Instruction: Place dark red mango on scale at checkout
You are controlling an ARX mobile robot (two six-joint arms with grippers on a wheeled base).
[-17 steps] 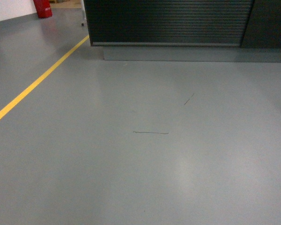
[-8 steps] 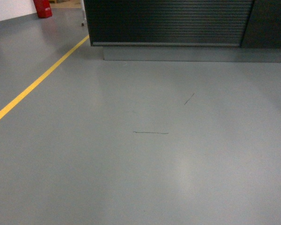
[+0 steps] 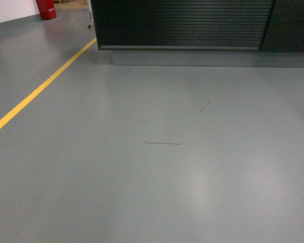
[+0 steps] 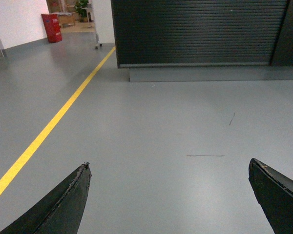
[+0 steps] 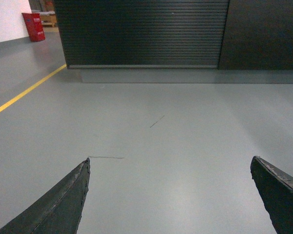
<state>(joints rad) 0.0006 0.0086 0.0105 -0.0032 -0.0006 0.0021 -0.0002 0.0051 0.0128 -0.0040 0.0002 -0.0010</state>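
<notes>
We are facing the checkout (image 3: 182,23) across grey floor (image 3: 157,177), holding our left gripper (image 4: 168,168) and right gripper (image 5: 170,168) spread wide, empty.

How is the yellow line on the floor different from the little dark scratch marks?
The yellow line is long, wide and bright; the scratch marks are short, thin and dark. The line slants past the left corner of the checkout; the marks lie mid-floor in front of it. Both are flat on the grey floor.
</notes>
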